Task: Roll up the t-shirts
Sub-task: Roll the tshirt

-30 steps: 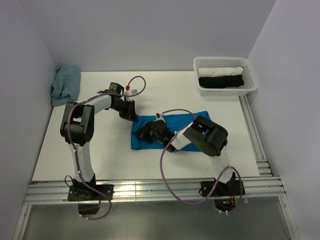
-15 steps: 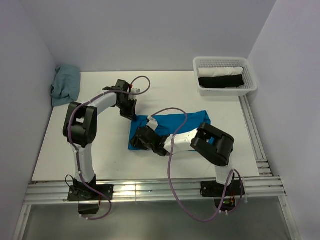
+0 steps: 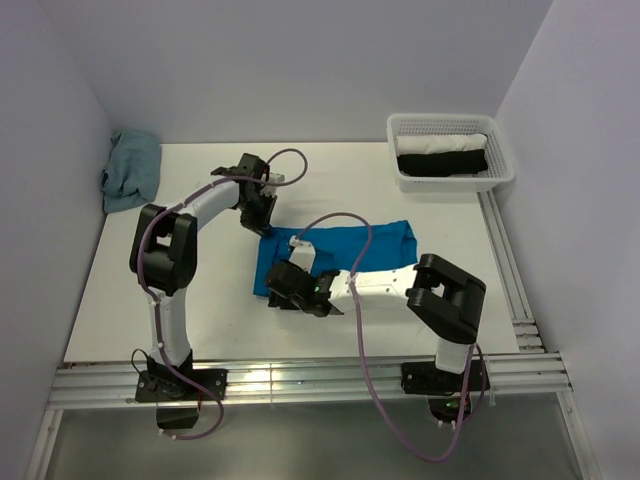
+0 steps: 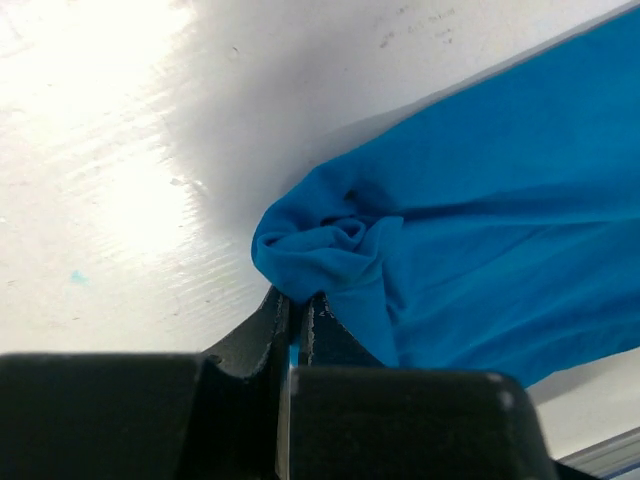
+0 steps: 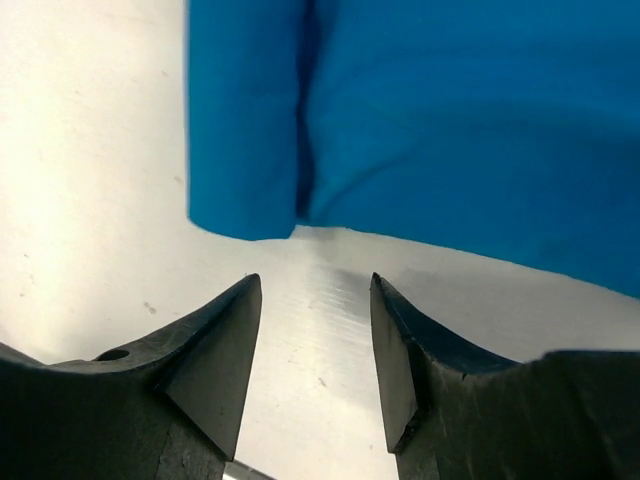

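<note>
A bright blue t-shirt (image 3: 345,250), folded into a long band, lies across the middle of the white table. My left gripper (image 3: 266,228) sits at the band's far left corner. In the left wrist view this gripper (image 4: 297,298) is shut, with a bunched bit of the blue t-shirt (image 4: 470,200) pinched between its tips. My right gripper (image 3: 283,296) hovers at the band's near left end. Its fingers (image 5: 225,345) stand open over bare table in the right wrist view, just short of the t-shirt's (image 5: 450,110) edge, and nothing lies between them.
A white mesh basket (image 3: 455,183) at the back right holds a rolled white cloth (image 3: 440,143) and a rolled black one (image 3: 440,163). A crumpled grey-teal cloth (image 3: 132,170) lies at the back left. Metal rails (image 3: 300,380) run along the near and right table edges.
The left gripper has stayed at the shirt's far left corner and shut on it. The right gripper has opened and moved off the fabric to the near left end.
</note>
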{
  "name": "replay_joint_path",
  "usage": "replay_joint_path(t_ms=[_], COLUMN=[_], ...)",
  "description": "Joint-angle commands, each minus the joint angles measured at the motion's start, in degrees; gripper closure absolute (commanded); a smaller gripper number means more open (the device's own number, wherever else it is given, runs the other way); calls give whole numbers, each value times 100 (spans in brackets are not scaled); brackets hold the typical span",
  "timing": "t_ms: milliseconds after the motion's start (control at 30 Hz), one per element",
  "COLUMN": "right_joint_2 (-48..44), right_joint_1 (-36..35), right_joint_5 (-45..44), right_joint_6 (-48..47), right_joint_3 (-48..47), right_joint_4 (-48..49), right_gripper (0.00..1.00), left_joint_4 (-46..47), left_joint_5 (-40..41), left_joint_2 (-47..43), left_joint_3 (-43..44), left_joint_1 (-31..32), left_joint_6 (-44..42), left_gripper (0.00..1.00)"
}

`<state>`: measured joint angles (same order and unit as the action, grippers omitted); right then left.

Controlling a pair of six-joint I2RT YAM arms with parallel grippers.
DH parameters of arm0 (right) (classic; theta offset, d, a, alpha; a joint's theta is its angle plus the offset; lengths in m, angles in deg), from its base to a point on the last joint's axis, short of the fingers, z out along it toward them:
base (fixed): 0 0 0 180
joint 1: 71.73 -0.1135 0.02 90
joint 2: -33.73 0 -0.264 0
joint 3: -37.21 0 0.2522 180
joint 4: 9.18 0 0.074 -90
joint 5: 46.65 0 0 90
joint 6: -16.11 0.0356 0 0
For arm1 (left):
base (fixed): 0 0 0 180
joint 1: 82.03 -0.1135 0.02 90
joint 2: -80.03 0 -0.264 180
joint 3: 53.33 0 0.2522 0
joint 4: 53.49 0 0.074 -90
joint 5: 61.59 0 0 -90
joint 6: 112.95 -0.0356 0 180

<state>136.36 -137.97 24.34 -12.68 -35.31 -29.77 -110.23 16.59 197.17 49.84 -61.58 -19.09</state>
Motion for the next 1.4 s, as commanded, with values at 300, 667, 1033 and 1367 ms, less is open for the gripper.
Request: replay_joint_path(t_ms=[300, 667, 1033, 1367], right_joint_2=[634, 2226, 2691, 3079], right_joint_1=[612, 691, 612, 524], right_joint_5=[-973, -1290, -1132, -1237], right_joint_6=[-1006, -988, -856, -874], right_joint_3=[-2443, -4082, -4257, -4758], right_joint_4=[-1161, -1883, -2182, -2885], right_gripper=[46, 47, 48, 47], left_joint_4=[-237, -378, -457, -597], left_joint_5=[381, 320, 241, 66], left_joint_2=[168, 327, 362, 371], left_joint_3=[384, 622, 701, 868], left_joint_1=[91, 109, 117, 117], left_joint_6=[-122, -78, -87, -175], left_gripper=[100, 100, 100, 67])
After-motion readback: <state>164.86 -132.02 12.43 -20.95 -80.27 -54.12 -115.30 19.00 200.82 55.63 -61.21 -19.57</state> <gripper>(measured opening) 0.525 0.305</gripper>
